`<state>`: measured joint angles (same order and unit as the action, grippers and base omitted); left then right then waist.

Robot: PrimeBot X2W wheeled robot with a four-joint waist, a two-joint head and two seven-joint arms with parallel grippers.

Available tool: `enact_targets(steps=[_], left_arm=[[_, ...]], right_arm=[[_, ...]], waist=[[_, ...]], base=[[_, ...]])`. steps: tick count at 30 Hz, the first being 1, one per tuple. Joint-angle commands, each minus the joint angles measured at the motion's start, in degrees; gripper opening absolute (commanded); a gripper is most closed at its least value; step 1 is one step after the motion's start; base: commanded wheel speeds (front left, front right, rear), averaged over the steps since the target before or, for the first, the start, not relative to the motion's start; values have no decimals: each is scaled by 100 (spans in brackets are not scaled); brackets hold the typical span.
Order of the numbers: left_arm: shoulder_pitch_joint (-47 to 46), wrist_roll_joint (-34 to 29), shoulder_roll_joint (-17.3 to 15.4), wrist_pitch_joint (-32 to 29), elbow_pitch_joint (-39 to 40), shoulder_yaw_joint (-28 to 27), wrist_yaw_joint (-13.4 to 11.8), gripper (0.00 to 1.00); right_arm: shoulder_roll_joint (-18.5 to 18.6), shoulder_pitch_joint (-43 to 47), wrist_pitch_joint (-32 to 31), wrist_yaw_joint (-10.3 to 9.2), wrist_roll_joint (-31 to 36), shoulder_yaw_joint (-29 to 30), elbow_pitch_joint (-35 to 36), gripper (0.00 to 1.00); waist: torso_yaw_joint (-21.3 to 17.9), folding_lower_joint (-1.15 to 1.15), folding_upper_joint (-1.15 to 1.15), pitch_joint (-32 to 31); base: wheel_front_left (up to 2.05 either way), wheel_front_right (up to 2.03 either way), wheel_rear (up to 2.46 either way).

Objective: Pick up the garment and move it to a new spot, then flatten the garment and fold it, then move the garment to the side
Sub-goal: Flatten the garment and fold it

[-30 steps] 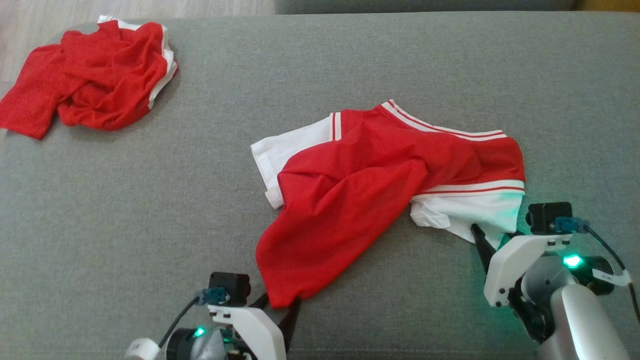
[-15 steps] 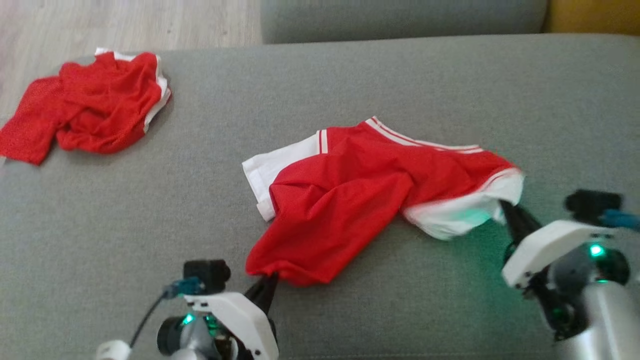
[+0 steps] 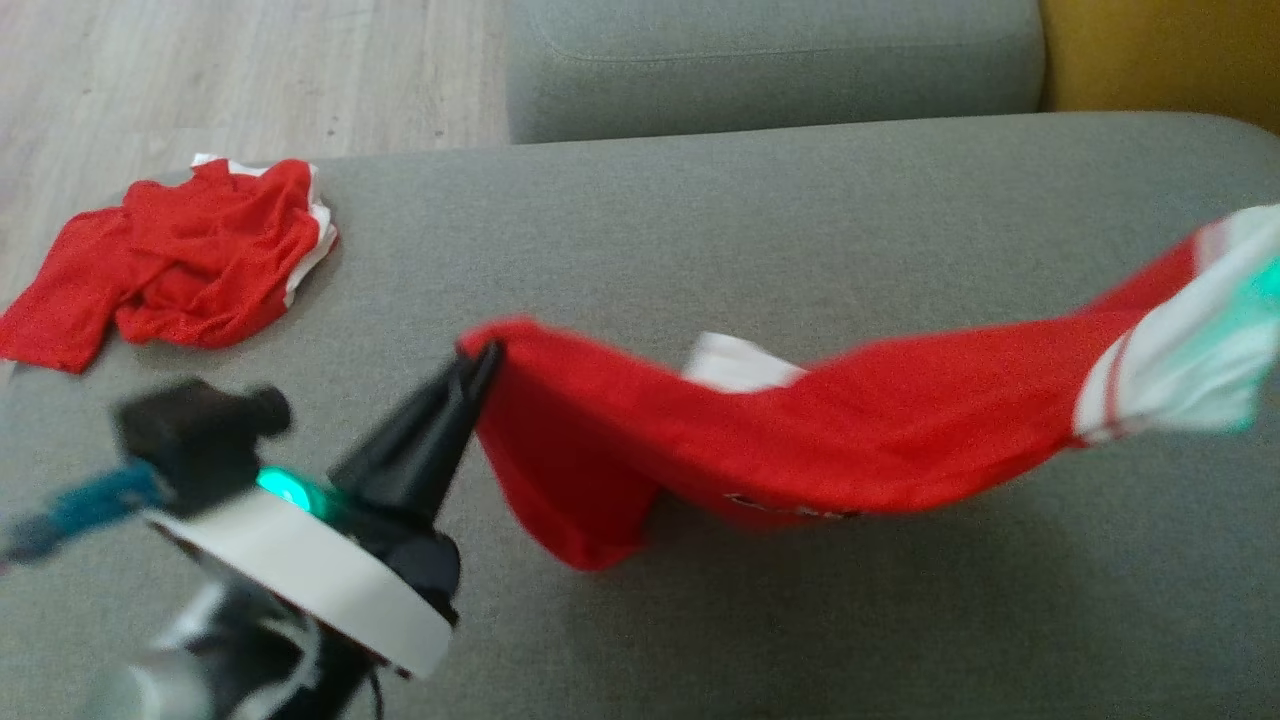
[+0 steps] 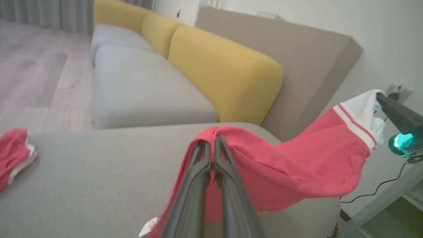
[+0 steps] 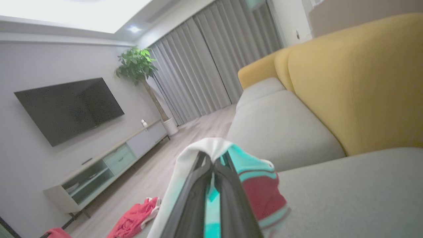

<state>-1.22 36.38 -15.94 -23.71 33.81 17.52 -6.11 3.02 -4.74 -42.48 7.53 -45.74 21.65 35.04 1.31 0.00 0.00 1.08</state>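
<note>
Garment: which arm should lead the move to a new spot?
Left, probably: left gripper, jaws shut on the red end of the garment, hangs over the cushion; right gripper holds the white end out by its edge.

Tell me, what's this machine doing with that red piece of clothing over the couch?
The robot is holding a red mesh garment with white trim stretched between its two arms above a grey fabric sofa cushion. Its left gripper is shut on a red edge, its right gripper on the white-trimmed end, and the middle sags toward the cushion. A second crumpled red garment lies at the cushion's far left corner, untouched.
</note>
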Motion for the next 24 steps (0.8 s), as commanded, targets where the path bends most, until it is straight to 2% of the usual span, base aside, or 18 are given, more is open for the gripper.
enact_targets(steps=[1,4,7,11,14,17,19,24], left_arm=[[-505,31,-108,-57,294,-283,-18,0],[-997,325,-222,-480,753,-450,-32,0],[-1599,546,-370,-917,941,-578,-37,0],[-2555,712,-579,-1384,633,-737,3,0],[-3367,748,-676,-1593,-54,-798,79,0],[-4229,655,-619,-1587,-1024,-756,157,0],[-4810,412,-566,-1435,-1794,-678,208,0],[-6363,-211,-208,-397,-3868,-548,381,0]], right_arm=[[54,-467,-79,-4,-74,-56,272,0],[34,-1071,-554,-4,-434,363,586,0],[22,-1870,-1051,-4,-572,648,586,0],[45,-3081,-1644,-4,-138,704,46,0],[55,-3998,-1846,-4,442,553,-626,0],[34,-4868,-1670,-4,1156,419,-1503,0],[17,-5440,-1339,-4,1631,373,-2182,0],[-6,-6811,81,-4,2498,219,-3863,0]], waist=[[-15,0,0,24],[-75,0,0,121],[-146,0,0,302],[-192,0,0,671],[-156,0,0,1067],[-65,0,0,1521],[1,0,0,1814],[107,0,0,2336]], base=[[0,0,0],[0,0,0],[0,0,0],[0,0,0],[0,0,0],[0,0,0],[0,0,0],[0,0,0]])
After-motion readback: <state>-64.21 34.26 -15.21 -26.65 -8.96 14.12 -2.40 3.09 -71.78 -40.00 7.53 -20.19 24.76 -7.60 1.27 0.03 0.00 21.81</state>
